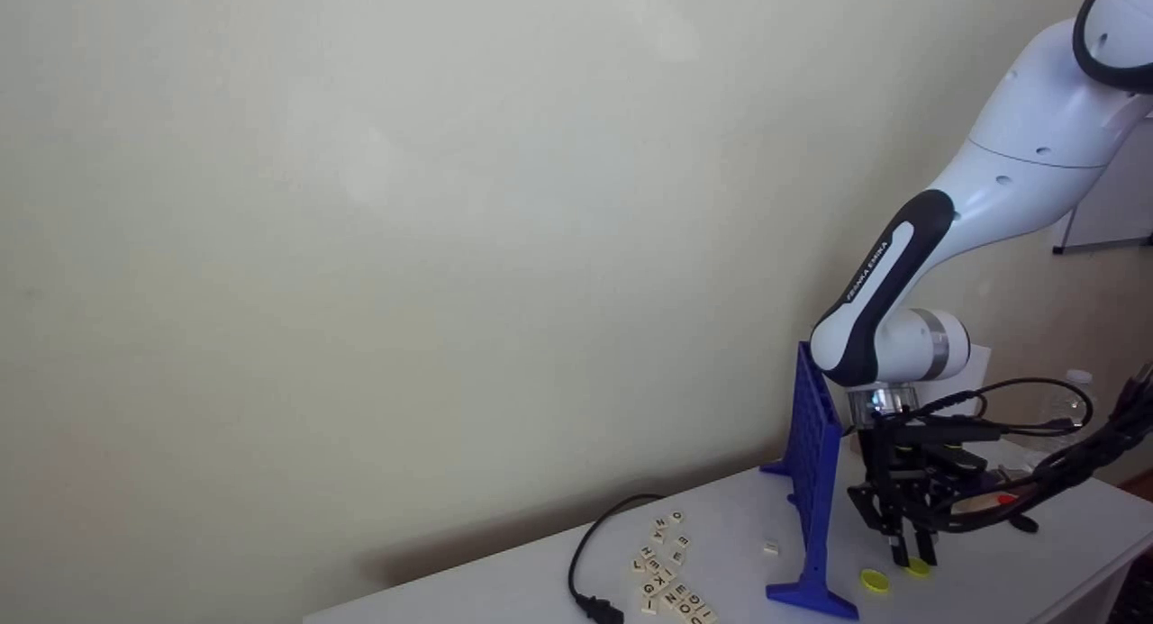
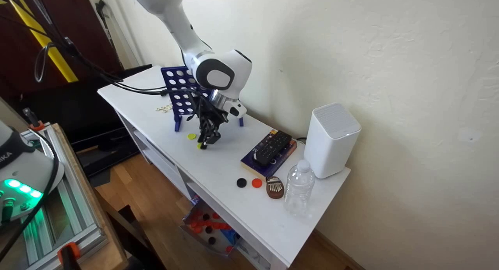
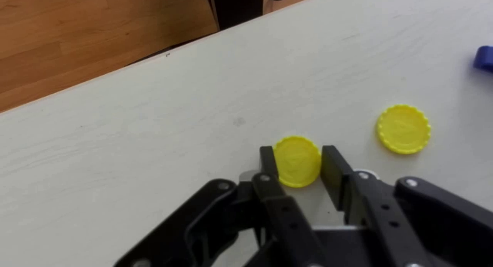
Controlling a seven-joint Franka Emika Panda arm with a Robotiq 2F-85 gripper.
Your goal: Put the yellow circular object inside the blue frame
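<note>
End effector [image 3: 298,159] is at the surface [image 3: 154,113], jaws narrow, pinching the yellow disc [image 3: 297,167] by its rim. Disc is flat; can't tell if it's off the surface at all. Only wrist view shows both contact sides; in both exterior views the end effector hides part of the disc. Second yellow disc [image 3: 403,129] lies near, between the pinched one and the blue frame [image 1: 818,480]. Frame's upright on its feet: nearly edge-on in an exterior view, holed face [image 2: 176,77] partly behind the arm [image 2: 224,67] in an exterior view. Wrist view gets just a blue end [image 3: 486,59] at the right edge, looks like a frame foot. Past the frame: letter tiles [image 1: 658,581] in both exterior views, legible plus a black lead [image 1: 602,610] in an exterior view only. Other end of the surface, in an exterior view: black disc [image 2: 241,182] beside red disc [image 2: 256,183], thumb piano [image 2: 275,187], remote [image 2: 272,147] on a book [image 2: 280,157], white box [image 2: 331,145]. Bottle [image 2: 299,188] shows in both exterior views. Clear bin [image 2: 220,248] with red discs [image 2: 198,230] below, in an exterior view only.
</note>
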